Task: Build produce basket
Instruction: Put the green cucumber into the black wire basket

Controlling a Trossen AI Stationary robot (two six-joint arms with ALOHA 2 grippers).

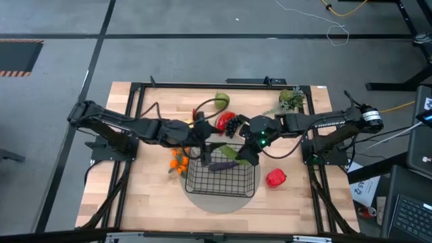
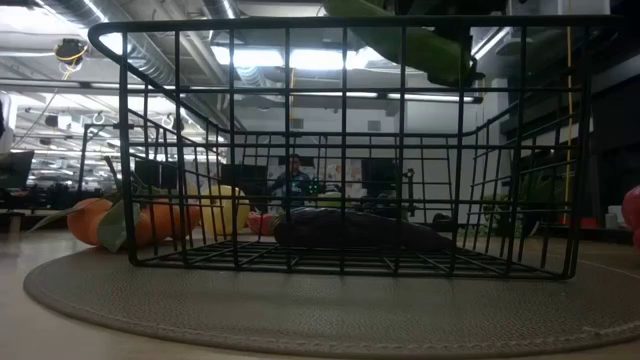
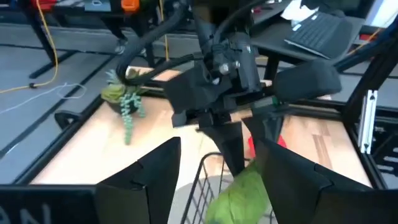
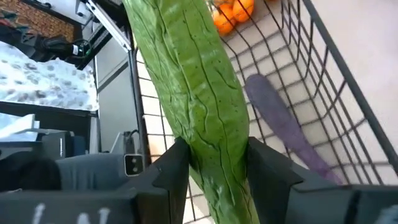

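Cucumber (image 4: 199,93) sits clamped in right gripper (image 4: 214,165) above basket (image 1: 223,181).

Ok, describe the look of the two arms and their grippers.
Both arms are dark, nearly black, jointed links. The right arm carries pale lettering, a silver band near its base and a small green light at the wrist. The left arm has dark cabling. The right gripper has broad, angular black fingers.

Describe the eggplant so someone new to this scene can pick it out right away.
Start at the black wire basket on the round grey mat at the table's front middle. The eggplant lies on the basket floor near its far edge, below the cucumber clamped in the right gripper. It is the only produce resting inside, dark purple and slender; the oranges sit outside.
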